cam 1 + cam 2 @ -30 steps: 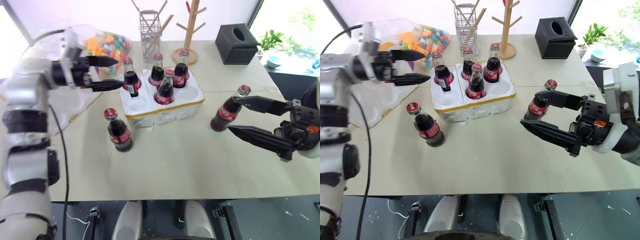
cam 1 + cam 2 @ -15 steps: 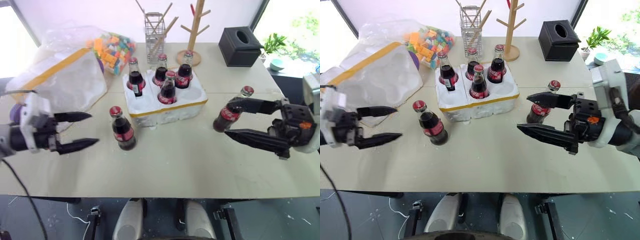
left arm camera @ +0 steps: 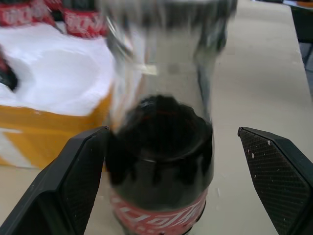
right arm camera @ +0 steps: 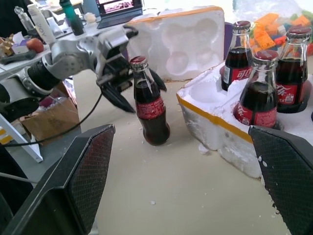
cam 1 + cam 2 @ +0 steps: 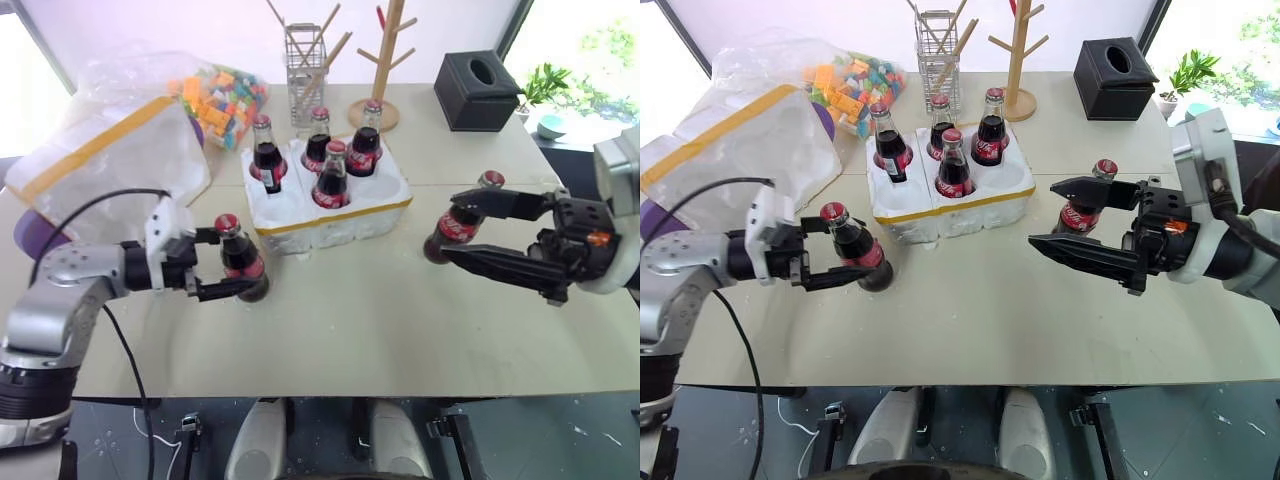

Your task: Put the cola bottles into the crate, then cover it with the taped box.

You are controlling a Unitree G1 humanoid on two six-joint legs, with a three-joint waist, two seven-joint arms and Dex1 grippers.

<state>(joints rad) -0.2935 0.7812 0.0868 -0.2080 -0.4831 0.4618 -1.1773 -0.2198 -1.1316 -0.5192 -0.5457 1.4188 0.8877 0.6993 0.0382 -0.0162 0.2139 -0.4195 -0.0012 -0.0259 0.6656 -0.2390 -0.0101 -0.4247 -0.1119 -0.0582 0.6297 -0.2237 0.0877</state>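
The crate (image 5: 345, 222), a low white foam tray with a yellow rim, holds several upright cola bottles (image 5: 331, 178). Left of it one cola bottle (image 5: 243, 262) stands on the table. My left gripper (image 5: 238, 263) is open, one finger on each side of it; in the left wrist view one finger (image 3: 68, 191) lies close against the glass. Another bottle (image 5: 462, 222) stands to the crate's right. My right gripper (image 5: 448, 225) hangs open above and in front of this bottle, holding nothing. The taped box (image 5: 110, 165) lies tilted at the far left.
Behind the crate are a bag of coloured blocks (image 5: 218, 92), a wire holder with sticks (image 5: 301, 65), a wooden mug tree (image 5: 385, 70) and a black tissue box (image 5: 475, 90). A black cable (image 5: 120, 350) hangs from my left arm over the table's front edge.
My left gripper came down from beside the crate's back-left bottle and slid in around the loose bottle on the table. The right gripper has stayed about where it was.
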